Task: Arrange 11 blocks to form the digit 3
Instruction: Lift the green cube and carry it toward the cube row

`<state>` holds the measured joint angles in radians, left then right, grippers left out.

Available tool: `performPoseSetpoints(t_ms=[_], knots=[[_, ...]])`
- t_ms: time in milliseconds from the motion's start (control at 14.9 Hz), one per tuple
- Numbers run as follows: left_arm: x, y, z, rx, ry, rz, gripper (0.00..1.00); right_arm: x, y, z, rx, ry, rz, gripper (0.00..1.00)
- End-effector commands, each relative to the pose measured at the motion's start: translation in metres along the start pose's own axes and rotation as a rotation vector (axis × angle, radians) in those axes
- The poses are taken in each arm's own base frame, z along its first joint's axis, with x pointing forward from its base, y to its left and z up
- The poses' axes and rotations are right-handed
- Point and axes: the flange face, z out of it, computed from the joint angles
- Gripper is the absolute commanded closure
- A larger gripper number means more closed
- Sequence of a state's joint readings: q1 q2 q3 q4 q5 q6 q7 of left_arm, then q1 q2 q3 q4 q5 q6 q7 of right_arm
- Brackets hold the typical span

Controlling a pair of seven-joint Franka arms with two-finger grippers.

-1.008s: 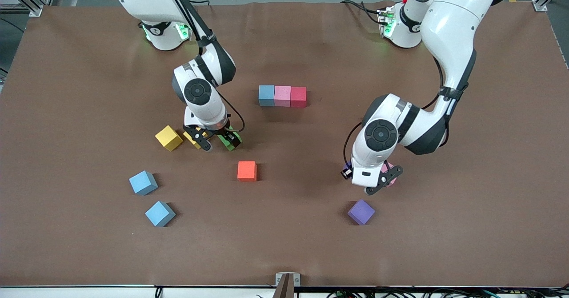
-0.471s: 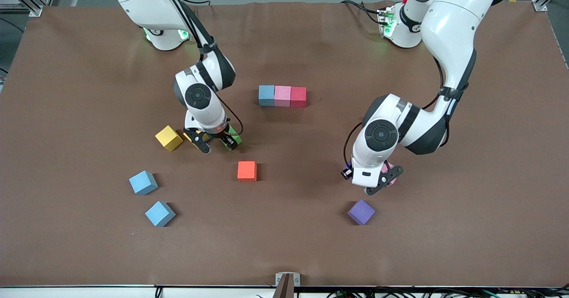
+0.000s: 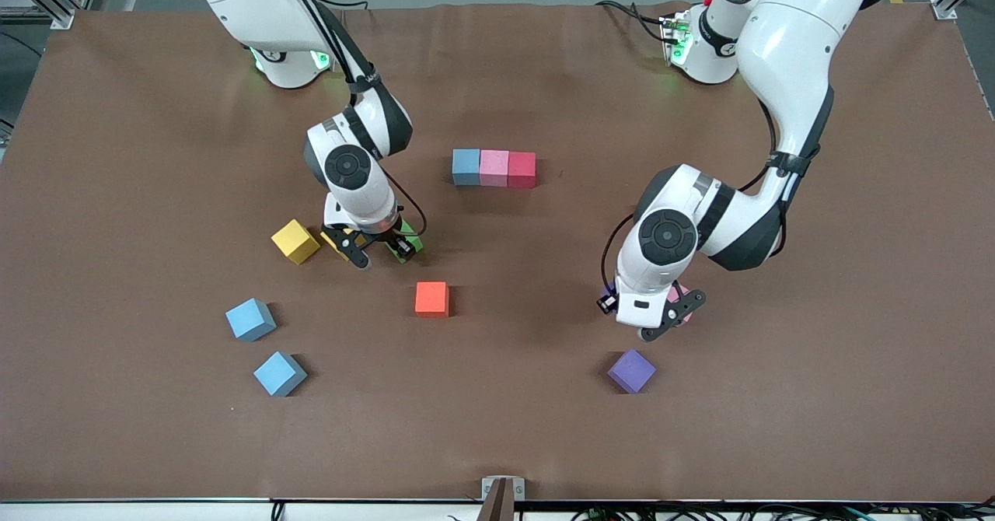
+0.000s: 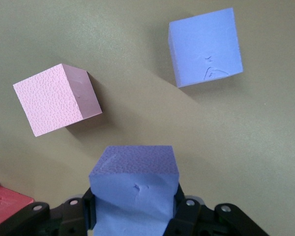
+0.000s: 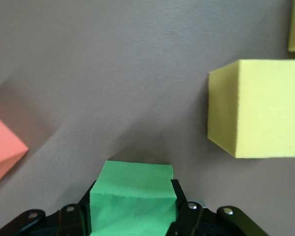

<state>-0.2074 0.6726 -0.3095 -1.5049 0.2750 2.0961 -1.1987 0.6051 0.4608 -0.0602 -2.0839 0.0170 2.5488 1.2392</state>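
My right gripper (image 3: 382, 250) is shut on the green block (image 5: 132, 196), beside a yellow cube (image 5: 258, 108) and near the orange block (image 3: 431, 298). My left gripper (image 3: 651, 320) is shut on a purple block (image 4: 133, 189), held well above the table between a pink block (image 4: 56, 98) and a second purple block (image 3: 631, 371). A red block's corner (image 4: 5, 205) shows in the left wrist view. A light blue block (image 3: 466, 166), a pink block (image 3: 494, 167) and a red block (image 3: 521, 169) touch in a row mid-table. Two light blue blocks (image 3: 250, 319) (image 3: 279, 373) lie toward the right arm's end.
A yellow cube (image 3: 295, 241) sits beside the right gripper, and a second one (image 3: 340, 241) is half hidden under that hand. The brown table cover (image 3: 497, 428) runs bare along the edge nearest the front camera.
The right gripper's fingers have closed onto the green block, and that hand has shifted slightly. The left arm and its purple block have stayed still.
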Motion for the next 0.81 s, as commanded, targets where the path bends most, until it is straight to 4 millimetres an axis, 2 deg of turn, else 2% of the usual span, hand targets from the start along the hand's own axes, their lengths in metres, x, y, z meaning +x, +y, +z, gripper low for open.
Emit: performPoseSetpoints(t_ms=[0, 67, 202, 403, 739], knots=[[0.002, -0.003, -0.006, 0.006, 0.0, 0.021, 0.59, -0.014, -0.003, -0.008, 0.004, 0.005, -0.194, 0.98], [0.002, -0.003, -0.006, 0.006, 0.0, 0.021, 0.59, -0.021, -0.006, -0.01, 0.006, 0.007, -0.254, 0.99], [0.003, -0.003, -0.006, 0.006, 0.001, 0.021, 0.59, -0.023, -0.01, -0.018, 0.023, 0.015, -0.365, 0.99], [0.003, -0.003, -0.006, 0.006, 0.0, 0.022, 0.59, -0.024, -0.014, -0.022, 0.027, 0.02, -0.707, 1.0], [0.003, -0.003, -0.006, 0.006, 0.0, 0.022, 0.59, -0.05, -0.021, -0.021, 0.028, 0.018, -0.736, 1.0]])
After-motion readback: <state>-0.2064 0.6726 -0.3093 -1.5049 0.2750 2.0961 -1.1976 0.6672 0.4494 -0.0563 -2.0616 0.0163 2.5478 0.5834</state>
